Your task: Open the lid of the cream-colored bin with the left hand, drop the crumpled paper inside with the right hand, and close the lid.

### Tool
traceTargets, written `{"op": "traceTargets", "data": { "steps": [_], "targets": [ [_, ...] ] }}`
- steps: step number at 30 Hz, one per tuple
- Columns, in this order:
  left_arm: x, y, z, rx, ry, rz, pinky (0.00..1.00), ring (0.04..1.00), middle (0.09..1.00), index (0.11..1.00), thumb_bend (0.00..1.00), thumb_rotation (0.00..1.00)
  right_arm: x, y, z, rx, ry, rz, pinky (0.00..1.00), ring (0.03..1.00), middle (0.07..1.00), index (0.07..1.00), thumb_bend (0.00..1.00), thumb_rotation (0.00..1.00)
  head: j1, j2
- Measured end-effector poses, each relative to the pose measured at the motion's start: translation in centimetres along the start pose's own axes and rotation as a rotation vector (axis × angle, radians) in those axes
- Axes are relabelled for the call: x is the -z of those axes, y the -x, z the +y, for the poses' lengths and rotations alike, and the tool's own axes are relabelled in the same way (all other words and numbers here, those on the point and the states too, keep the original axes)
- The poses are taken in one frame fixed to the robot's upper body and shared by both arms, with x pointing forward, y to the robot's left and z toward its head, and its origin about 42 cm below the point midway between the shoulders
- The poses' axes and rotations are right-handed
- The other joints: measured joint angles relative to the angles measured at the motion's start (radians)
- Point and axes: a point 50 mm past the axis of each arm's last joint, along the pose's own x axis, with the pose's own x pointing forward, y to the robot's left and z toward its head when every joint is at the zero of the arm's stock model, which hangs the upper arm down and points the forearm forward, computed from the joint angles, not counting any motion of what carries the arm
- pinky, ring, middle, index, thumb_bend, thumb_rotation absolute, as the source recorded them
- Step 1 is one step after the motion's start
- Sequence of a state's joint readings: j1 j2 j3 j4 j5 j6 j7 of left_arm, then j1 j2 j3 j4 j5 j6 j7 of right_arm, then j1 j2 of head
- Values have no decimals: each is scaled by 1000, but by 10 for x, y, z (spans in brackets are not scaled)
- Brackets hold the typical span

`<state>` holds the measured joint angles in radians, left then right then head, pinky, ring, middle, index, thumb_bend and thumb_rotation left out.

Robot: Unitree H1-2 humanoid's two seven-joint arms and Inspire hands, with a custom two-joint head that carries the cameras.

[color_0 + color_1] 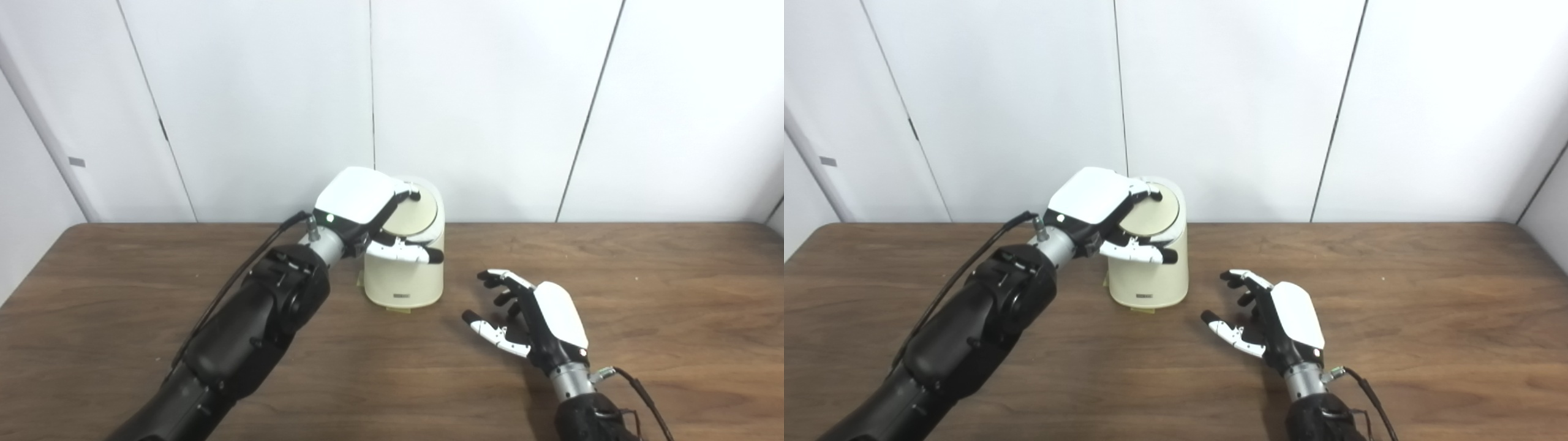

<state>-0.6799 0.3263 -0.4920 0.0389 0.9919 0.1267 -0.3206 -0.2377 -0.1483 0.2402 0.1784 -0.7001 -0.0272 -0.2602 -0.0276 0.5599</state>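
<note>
White wall panels with thin dark seams stand behind a brown wood-grain desk (643, 275), whose near edge is cut off by the bottom of both views. Toward the back of the desk, close to the wall, stands the cream-colored bin (405, 269), upright, with a small dark label low on its front. Its round lid (416, 215) looks seated on the rim and tilts toward the camera, so nothing inside the bin can be seen. A pale yellowish scrap pokes out from under the bin's base at the front and at its left; what it is cannot be made out.

The left robot hand (367, 211) lies over the left part of the lid, its white back covering that side. One fingertip rests on the lid's upper edge, while the thumb reaches across the front of the bin just below the rim. Whether the fingers actually clamp the lid or only rest on it cannot be told, since the palm hides the contact.

The right robot hand (1268, 321) sits low over the desk, to the right of the bin and nearer the camera, apart from it. Its fingers are spread and curled loosely, holding nothing. No crumpled paper shows in either view.
</note>
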Motion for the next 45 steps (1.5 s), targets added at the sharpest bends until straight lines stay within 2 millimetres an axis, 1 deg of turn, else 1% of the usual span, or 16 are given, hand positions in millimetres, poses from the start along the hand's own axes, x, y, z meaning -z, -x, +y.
{"op": "traceTargets", "data": {
  "steps": [2, 6, 9, 14, 19, 24, 30, 35, 37, 39, 40, 42, 43, 45],
  "targets": [
    [0, 2, -3, -8, -26, -2, 891, 844, 829, 840, 899, 952, 0, 0, 0, 0, 0, 0, 461, 592, 711, 744, 370, 549, -2, 2],
    [-2, 6, -7, -34, -106, -22, 874, 837, 809, 820, 890, 933, 0, 0, 0, -1, -1, 1, 473, 603, 719, 748, 375, 570, -3, 3],
    [-4, 8, -12, -49, -140, -33, 877, 849, 809, 811, 883, 949, 0, 0, 0, -2, -2, 1, 483, 613, 716, 745, 374, 568, -3, 3],
    [-7, 12, -18, -77, -209, -48, 865, 831, 814, 814, 841, 949, 0, 0, 0, -2, -3, 1, 482, 610, 708, 741, 377, 572, -5, 5],
    [-8, 14, -22, -84, -240, -46, 891, 825, 817, 815, 816, 921, 0, 0, 0, -3, -2, 4, 480, 613, 714, 747, 374, 587, -6, 5],
    [-9, 16, -24, -93, -248, -46, 900, 826, 811, 811, 821, 892, 0, 0, 0, -3, -3, 4, 476, 606, 711, 744, 373, 561, -5, 3],
    [-10, 17, -26, -91, -269, -45, 925, 846, 822, 821, 820, 917, 0, 0, 0, -2, -3, 4, 456, 589, 715, 745, 374, 575, -5, 0],
    [-11, 19, -26, -70, -270, -43, 939, 859, 830, 830, 818, 934, 0, 0, 0, -2, -3, 4, 470, 603, 711, 745, 375, 574, -5, 2],
    [-12, 19, -26, -66, -271, -43, 932, 854, 822, 822, 811, 925, 0, 0, 0, -2, -3, 4, 464, 600, 711, 745, 375, 576, -6, 2],
    [-12, 19, -27, -64, -271, -46, 943, 855, 821, 822, 805, 938, 0, 0, 0, -2, -3, 4, 460, 598, 713, 745, 373, 574, -8, 3],
    [-13, 19, -27, -63, -272, -47, 940, 855, 821, 821, 808, 948, 0, 0, 0, -2, -3, 4, 460, 596, 711, 744, 373, 573, -9, 5],
    [-13, 19, -28, -55, -267, -49, 970, 862, 831, 832, 824, 947, 0, 0, 0, -2, -2, 4, 469, 602, 709, 743, 379, 588, -9, 6],
    [-13, 19, -29, -42, -255, -51, 980, 855, 833, 832, 850, 929, 0, 0, 0, -2, -2, 4, 467, 600, 706, 740, 377, 590, -9, 6],
    [-12, 17, -28, -17, -211, -58, 970, 837, 823, 825, 889, 896, 0, 0, 0, -1, -1, 4, 459, 595, 704, 739, 377, 596, -9, 8]
  ]
}}
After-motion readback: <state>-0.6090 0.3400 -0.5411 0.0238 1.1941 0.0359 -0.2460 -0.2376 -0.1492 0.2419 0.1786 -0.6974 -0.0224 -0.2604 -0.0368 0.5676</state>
